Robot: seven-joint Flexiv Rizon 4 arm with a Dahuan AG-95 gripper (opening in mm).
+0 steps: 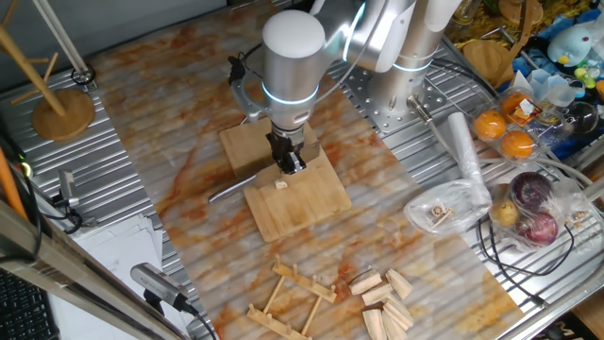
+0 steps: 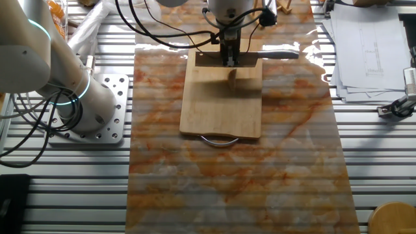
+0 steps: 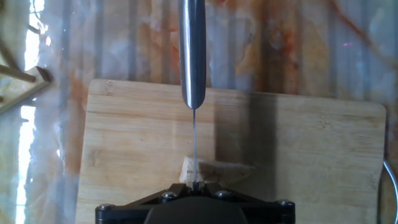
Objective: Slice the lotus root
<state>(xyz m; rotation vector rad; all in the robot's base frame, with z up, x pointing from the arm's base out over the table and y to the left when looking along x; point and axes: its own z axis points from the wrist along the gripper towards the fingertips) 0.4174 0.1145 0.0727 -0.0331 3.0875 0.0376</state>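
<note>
My gripper point(image 1: 288, 162) is shut on a knife, its blade held edge-down between the jaws. The grey knife handle point(image 1: 231, 192) sticks out sideways over the table; it also shows in the other fixed view point(image 2: 279, 55) and in the hand view point(image 3: 193, 50). The lotus root point(image 1: 280, 186) is a small pale stub on the wooden board point(image 1: 311, 208), right under the blade. In the hand view the thin blade point(image 3: 194, 146) runs down onto the lotus root point(image 3: 217, 169). From the other side, the lotus root point(image 2: 232, 78) lies just below my gripper point(image 2: 229, 57).
Pale wooden wedge blocks point(image 1: 387, 295) and a wooden rack point(image 1: 294, 300) lie near the front. Bagged fruit point(image 1: 528, 203) and oranges point(image 1: 505, 132) sit at the right. A wooden stand point(image 1: 61, 109) is at the left. The arm's base point(image 2: 88, 107) stands beside the board point(image 2: 221, 114).
</note>
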